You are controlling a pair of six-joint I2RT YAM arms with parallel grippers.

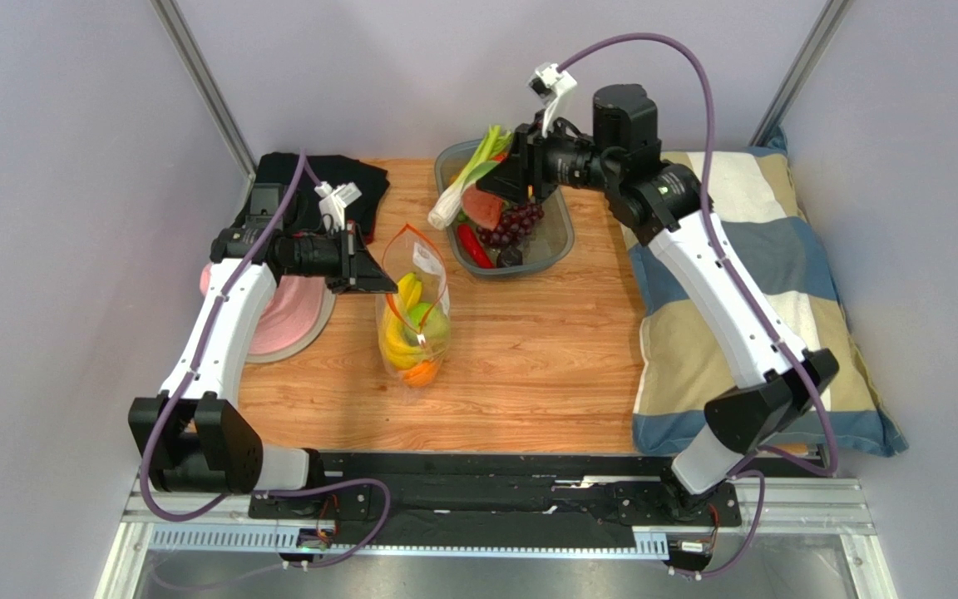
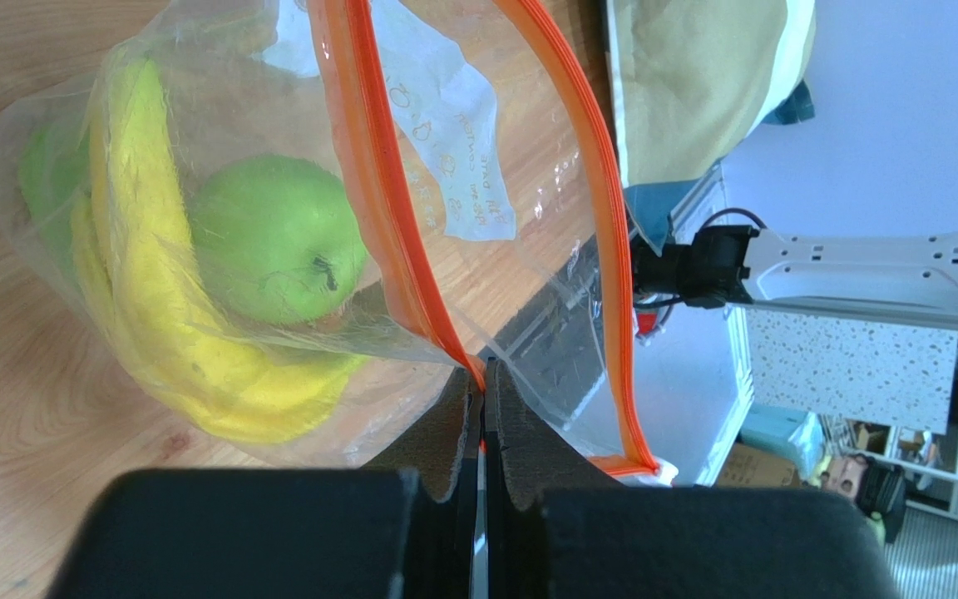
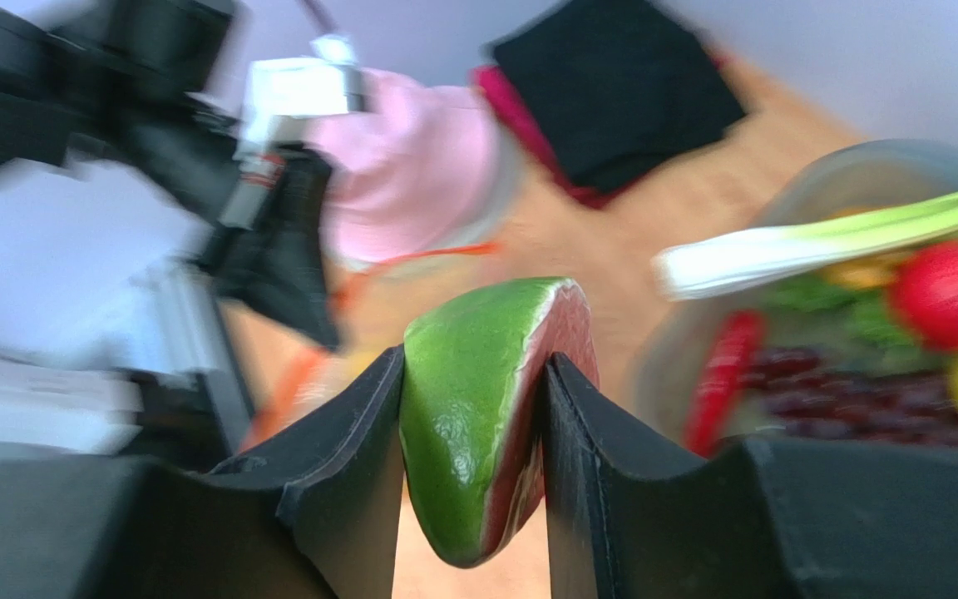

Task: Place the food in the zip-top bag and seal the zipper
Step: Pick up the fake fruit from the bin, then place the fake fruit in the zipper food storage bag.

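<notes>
Handwriting covers the small white label [image 2: 447, 137] on the zip-top bag [image 2: 534, 262], too faint to read. The left pincer [image 2: 484, 399] is pressed together on one strip of the orange-red zipper [image 2: 378, 187]. The other strip bows away, so the mouth gapes. The crinkly clear bag stands on the bench [image 1: 547, 362] just beyond this pincer, with a yellow banana [image 2: 147, 275], a green apple [image 2: 274, 237] and an orange [image 1: 415, 371] inside. The right pincer [image 3: 472, 362] pinches the watermelon slice [image 3: 484, 437], glossy green rind and red flesh between its fingers. It hangs above the grey tray [image 1: 559, 250], well apart from the bag.
</notes>
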